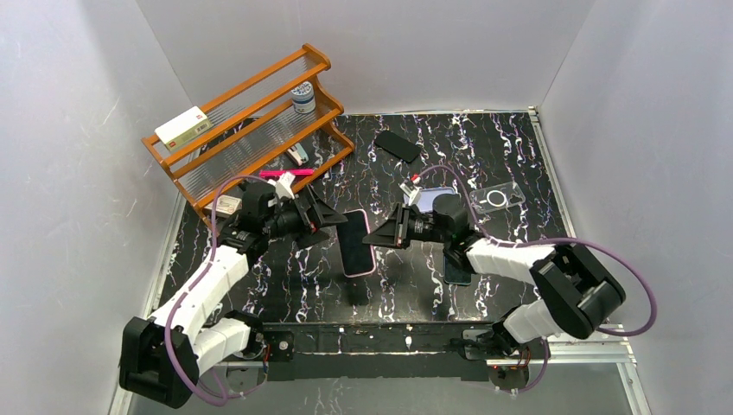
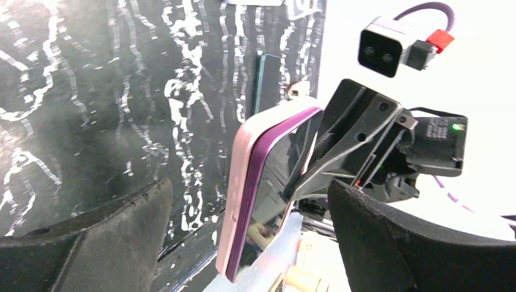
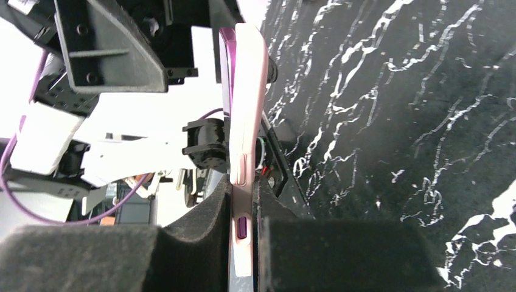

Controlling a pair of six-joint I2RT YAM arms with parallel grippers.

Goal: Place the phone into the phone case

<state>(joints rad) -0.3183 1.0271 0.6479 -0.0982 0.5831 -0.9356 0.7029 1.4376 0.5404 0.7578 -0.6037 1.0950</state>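
Purple phone (image 2: pixel 268 170), apparently only partly seated in its pink phone case (image 3: pixel 249 91), is held off the middle of the black marbled surface (image 1: pixel 484 138). The right gripper (image 3: pixel 243 237) pinches the partly cased phone by the middle of one long side and alone bears its weight. The left gripper (image 2: pixel 249 243) stands spread wide on either side, touching nothing, probably a handover for setting down.
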